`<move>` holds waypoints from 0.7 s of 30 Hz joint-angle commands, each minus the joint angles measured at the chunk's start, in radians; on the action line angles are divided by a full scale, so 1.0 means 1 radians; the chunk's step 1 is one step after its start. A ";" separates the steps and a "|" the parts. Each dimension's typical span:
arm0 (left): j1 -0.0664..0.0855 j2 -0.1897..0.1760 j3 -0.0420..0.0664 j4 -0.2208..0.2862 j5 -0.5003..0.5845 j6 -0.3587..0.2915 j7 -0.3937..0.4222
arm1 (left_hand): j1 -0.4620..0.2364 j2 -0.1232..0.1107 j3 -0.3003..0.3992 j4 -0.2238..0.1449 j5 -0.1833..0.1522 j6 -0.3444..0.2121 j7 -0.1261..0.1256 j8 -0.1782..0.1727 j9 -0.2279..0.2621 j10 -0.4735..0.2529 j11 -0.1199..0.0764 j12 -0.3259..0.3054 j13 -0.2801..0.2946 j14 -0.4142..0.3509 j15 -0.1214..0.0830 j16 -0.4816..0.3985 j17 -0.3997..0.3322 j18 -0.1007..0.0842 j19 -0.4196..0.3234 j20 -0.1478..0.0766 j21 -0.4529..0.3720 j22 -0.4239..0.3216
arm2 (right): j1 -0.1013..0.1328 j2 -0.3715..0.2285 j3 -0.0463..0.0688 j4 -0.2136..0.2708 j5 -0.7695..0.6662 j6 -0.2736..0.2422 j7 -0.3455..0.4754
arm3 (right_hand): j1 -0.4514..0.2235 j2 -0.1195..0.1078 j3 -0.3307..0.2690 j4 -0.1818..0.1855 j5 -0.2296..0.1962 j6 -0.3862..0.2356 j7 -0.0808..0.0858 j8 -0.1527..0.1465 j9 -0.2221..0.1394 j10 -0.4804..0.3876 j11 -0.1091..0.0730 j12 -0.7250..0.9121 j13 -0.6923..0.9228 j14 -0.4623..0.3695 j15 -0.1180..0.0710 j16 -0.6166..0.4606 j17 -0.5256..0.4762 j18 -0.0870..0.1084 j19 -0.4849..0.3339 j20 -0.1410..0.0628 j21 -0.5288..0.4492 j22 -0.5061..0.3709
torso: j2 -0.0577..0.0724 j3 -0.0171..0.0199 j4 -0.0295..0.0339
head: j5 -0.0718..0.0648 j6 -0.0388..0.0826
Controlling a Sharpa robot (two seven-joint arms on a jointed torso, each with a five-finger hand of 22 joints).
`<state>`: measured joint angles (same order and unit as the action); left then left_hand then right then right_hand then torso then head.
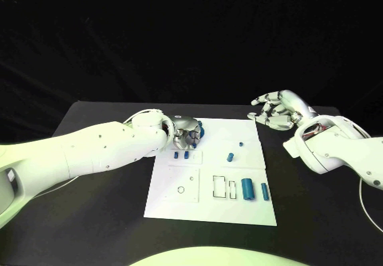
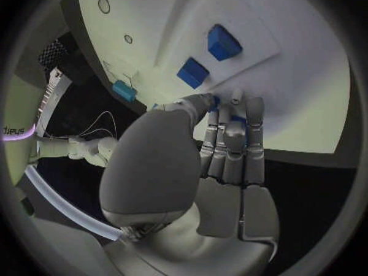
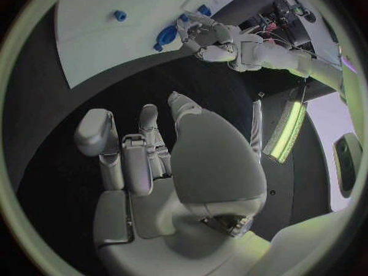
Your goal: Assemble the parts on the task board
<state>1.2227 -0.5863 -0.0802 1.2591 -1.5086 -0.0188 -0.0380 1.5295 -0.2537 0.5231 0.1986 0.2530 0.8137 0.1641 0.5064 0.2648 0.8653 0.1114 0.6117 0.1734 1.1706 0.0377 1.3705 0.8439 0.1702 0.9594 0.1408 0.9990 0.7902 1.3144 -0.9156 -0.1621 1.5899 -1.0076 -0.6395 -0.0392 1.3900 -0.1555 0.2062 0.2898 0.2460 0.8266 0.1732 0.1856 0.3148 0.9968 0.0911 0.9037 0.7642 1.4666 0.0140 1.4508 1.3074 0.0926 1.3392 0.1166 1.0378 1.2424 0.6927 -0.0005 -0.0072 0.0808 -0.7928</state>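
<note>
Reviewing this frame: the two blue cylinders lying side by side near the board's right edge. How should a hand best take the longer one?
Probably from above, pinching the longer blue cylinder across its middle. It lies flat on the task board with its long axis running away from the robot, so its round sides are exposed. The shorter cylinder lies close beside it, so the fingers need care there. The right hand holds nothing.

Head view: camera high, looking steeply down on the desk (image 1: 96,221), far enough to take in the whole task board (image 1: 211,183) and both arms.

Left wrist view: fisheye behind the left hand (image 2: 207,159), facing along its fingers (image 2: 230,141) — very close to the board's surface.

Right wrist view: fisheye behind the right hand (image 3: 165,165), set above dark desk, looking across toward the board from farther off.

Shared by all 3 views — the board's edge near the left hand.
</note>
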 commanded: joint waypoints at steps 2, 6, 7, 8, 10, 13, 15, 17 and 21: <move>-0.005 0.003 -0.004 0.002 0.007 0.037 0.006 | -0.012 0.001 0.003 -0.005 -0.004 -0.002 -0.001 -0.004 -0.001 -0.008 0.002 -0.008 -0.002 0.001 0.008 0.007 0.000 0.012 -0.005 0.000 0.003 0.001 | 0.000 0.000 0.000 0.002 -0.003 -0.008 0.015 | -0.001 -0.006 0.005 -0.001 0.006 0.002 0.002 0.004 0.001 0.000 -0.004 -0.005 -0.001 0.044 -0.005 -0.004 0.034 0.016 -0.002 -0.004 -0.003 -0.001 | 0.000 -0.0001 -0.0009 | 0.000 0.000; -0.005 0.004 -0.004 0.003 0.009 0.042 0.007 | -0.010 0.006 0.007 -0.010 -0.004 0.010 -0.001 -0.003 -0.002 0.001 0.001 -0.008 -0.003 0.007 0.007 0.012 0.008 0.011 0.001 0.001 0.012 0.011 | 0.000 0.000 0.000 0.002 -0.003 -0.007 0.014 | -0.001 -0.006 0.005 -0.001 0.006 0.002 0.002 0.004 0.001 0.000 -0.004 -0.005 -0.001 0.044 -0.005 -0.004 0.034 0.016 -0.002 -0.004 -0.003 -0.001 | 0.000 0.0001 -0.0006 | -0.001 -0.001; -0.005 0.004 -0.004 0.003 0.010 0.043 0.008 | -0.009 0.007 0.009 -0.013 -0.004 0.012 -0.001 -0.004 -0.003 0.005 0.000 -0.007 -0.003 0.011 0.007 0.015 0.014 0.010 0.005 0.001 0.015 0.016 | 0.000 0.000 0.000 0.002 -0.003 -0.006 0.013 | -0.001 -0.006 0.005 -0.001 0.006 0.002 0.002 0.004 0.001 0.000 -0.004 -0.005 -0.001 0.044 -0.005 -0.004 0.034 0.016 -0.002 -0.004 -0.003 -0.001 | 0.000 0.0002 -0.0005 | -0.001 -0.001; -0.005 0.004 -0.004 0.004 0.011 0.043 0.009 | -0.009 0.008 0.009 -0.013 -0.004 0.014 -0.001 -0.004 -0.003 0.007 0.000 -0.007 -0.003 0.013 0.007 0.016 0.015 0.010 0.006 0.001 0.017 0.018 | 0.000 0.000 0.000 0.002 -0.003 -0.006 0.013 | -0.001 -0.006 0.005 -0.001 0.006 0.002 0.002 0.004 0.001 0.000 -0.004 -0.005 -0.001 0.044 -0.005 -0.004 0.034 0.016 -0.002 -0.004 -0.003 -0.001 | 0.000 0.0003 -0.0002 | -0.001 -0.001; -0.005 0.004 -0.004 0.004 0.012 0.042 0.012 | -0.011 0.011 0.012 -0.017 -0.004 0.024 -0.004 -0.003 -0.003 0.016 -0.003 -0.007 -0.003 0.018 0.005 0.021 0.020 0.009 0.010 0.000 0.023 0.024 | 0.000 0.000 0.000 0.002 -0.003 -0.005 0.012 | -0.001 -0.006 0.005 -0.001 0.006 0.002 0.002 0.004 0.001 0.000 -0.004 -0.005 -0.001 0.044 -0.005 -0.004 0.034 0.016 -0.002 -0.004 -0.003 -0.001 | 0.000 0.0001 -0.0001 | -0.001 0.000; -0.006 0.004 -0.004 0.003 0.015 0.036 0.017 | -0.016 0.019 0.016 -0.022 -0.005 0.051 -0.008 0.001 0.000 0.033 -0.008 -0.009 -0.004 0.026 0.001 0.027 0.025 0.008 0.016 -0.003 0.032 0.034 | 0.000 0.000 0.000 0.002 -0.003 -0.004 0.010 | -0.001 -0.007 0.006 -0.001 0.006 0.002 0.001 0.004 0.001 0.001 -0.004 -0.006 -0.002 0.044 -0.005 -0.004 0.034 0.016 -0.001 -0.004 -0.004 -0.001 | -0.001 -0.0001 -0.0003 | -0.001 0.000; -0.006 0.004 -0.004 0.003 0.016 0.028 0.021 | -0.018 0.025 0.019 -0.026 -0.005 0.070 -0.012 0.003 0.002 0.048 -0.013 -0.011 -0.005 0.040 -0.003 0.035 0.042 0.005 0.028 -0.005 0.044 0.049 | 0.000 0.000 0.000 0.002 -0.005 -0.004 0.006 | -0.001 -0.007 0.006 -0.001 0.006 0.002 0.001 0.004 0.001 0.001 -0.004 -0.006 -0.002 0.044 -0.005 -0.004 0.034 0.016 -0.001 -0.004 -0.004 -0.001 | -0.001 -0.0002 -0.0004 | -0.002 0.000; -0.006 0.003 -0.004 0.002 0.017 0.019 0.024 | -0.020 0.035 0.023 -0.035 -0.005 0.100 -0.018 0.004 0.006 0.080 -0.023 -0.019 -0.008 0.073 -0.013 0.050 0.077 -0.002 0.058 -0.011 0.072 0.083 | 0.000 0.000 0.000 0.001 -0.007 -0.004 0.001 | -0.001 -0.007 0.006 -0.001 0.006 0.002 0.001 0.004 0.001 0.001 -0.004 -0.006 -0.003 0.044 -0.005 -0.005 0.034 0.016 -0.001 -0.004 -0.004 -0.001 | 0.000 -0.0003 -0.0003 | -0.002 0.001; -0.006 0.003 -0.004 -0.001 0.023 0.007 0.024 | -0.032 0.049 0.025 -0.048 -0.008 0.133 -0.025 -0.005 0.013 0.122 -0.033 -0.046 -0.014 0.103 -0.023 0.061 0.104 -0.009 0.089 -0.018 0.099 0.115 | 0.000 0.001 0.000 0.000 -0.009 -0.002 -0.004 | -0.001 -0.007 0.007 -0.001 0.007 0.002 0.001 0.004 0.001 0.001 -0.004 -0.007 -0.003 0.044 -0.005 -0.004 0.034 0.016 -0.001 -0.004 -0.005 -0.002 | 0.000 0.0000 -0.0001 | -0.001 0.001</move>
<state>1.2211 -0.5849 -0.0810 1.2582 -1.4977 -0.0182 -0.0279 1.5008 -0.2159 0.5481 0.1548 0.2486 0.9388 0.1395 0.5013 0.2659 0.9820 0.0805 0.5704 0.1605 1.2683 0.0148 1.4258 0.9444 0.1700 1.0427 0.1228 1.0947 0.9006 1.3144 -0.9155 -0.1620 1.5892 -1.0069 -0.6426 -0.0422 1.3900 -0.1555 0.2061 0.2898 0.2460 0.8250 0.1716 0.1855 0.3145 0.9986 0.0929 0.9037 0.7627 1.4666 0.0140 1.4508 1.3073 0.0925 1.3392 0.1166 1.0378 1.2415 0.6924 -0.0005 -0.0075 0.0787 -0.7921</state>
